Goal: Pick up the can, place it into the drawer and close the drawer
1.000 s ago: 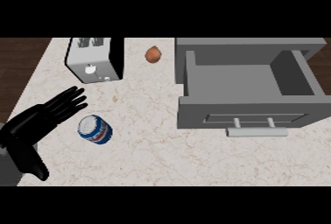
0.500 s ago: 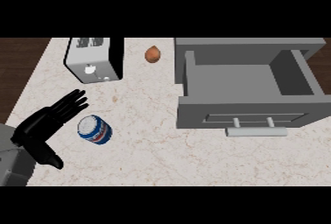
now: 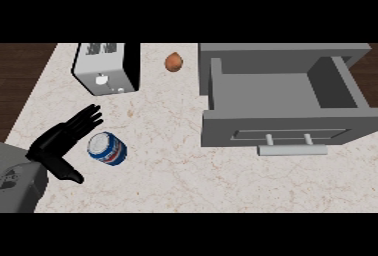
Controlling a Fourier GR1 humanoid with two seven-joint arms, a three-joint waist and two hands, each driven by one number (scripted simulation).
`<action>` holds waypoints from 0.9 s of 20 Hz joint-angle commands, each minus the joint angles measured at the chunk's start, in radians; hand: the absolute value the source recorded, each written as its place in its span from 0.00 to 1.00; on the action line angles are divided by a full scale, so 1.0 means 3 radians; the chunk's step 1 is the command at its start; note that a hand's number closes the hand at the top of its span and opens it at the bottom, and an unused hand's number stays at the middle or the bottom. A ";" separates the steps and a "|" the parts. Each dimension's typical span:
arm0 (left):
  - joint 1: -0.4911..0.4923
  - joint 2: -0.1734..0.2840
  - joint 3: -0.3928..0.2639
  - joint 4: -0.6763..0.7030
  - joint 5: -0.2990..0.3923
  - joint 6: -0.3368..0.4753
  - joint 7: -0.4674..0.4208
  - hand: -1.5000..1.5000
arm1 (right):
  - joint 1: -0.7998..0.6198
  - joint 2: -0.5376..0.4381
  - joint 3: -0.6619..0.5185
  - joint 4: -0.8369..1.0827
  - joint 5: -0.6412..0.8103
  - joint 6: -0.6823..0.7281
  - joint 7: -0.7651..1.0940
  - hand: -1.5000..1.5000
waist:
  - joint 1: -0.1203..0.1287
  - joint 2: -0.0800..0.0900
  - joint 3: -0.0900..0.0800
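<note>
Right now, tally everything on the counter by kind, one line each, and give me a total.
Can: 1
Toaster: 1
Small brown egg-shaped item: 1
Open drawer unit: 1
Total: 4

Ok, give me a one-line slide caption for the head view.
Left hand, fingers straight, beside the blue can; grey drawer open; toaster and onion behind.
</note>
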 commanded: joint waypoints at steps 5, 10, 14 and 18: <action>-0.0249 0.0071 -0.0115 0.0952 -0.0505 -0.0035 -0.0831 0.00 | -0.0099 0.0001 -0.0101 -0.0019 -0.0121 -0.0039 0.0174 0.00 | -0.0022 0.0012 -0.0004; -0.0265 -0.0032 -0.0180 0.1153 -0.0553 -0.0025 -0.0898 0.00 | 0.0119 -0.0014 -0.0237 -0.0148 -0.0390 0.0156 0.0216 0.00 | -0.0033 0.0006 -0.0004; -0.0325 -0.0112 -0.0222 0.1260 -0.0601 0.0004 -0.1007 0.00 | -0.0155 -0.0042 -0.0141 -0.0142 -0.0239 -0.0074 0.0368 0.00 | -0.0007 0.0010 -0.0004; -0.0498 -0.0214 -0.0188 0.1486 -0.0614 0.0136 -0.1079 0.00 | -0.0053 0.0120 -0.0109 -0.0352 -0.0193 -0.0045 0.0355 0.00 | -0.0040 0.0016 -0.0007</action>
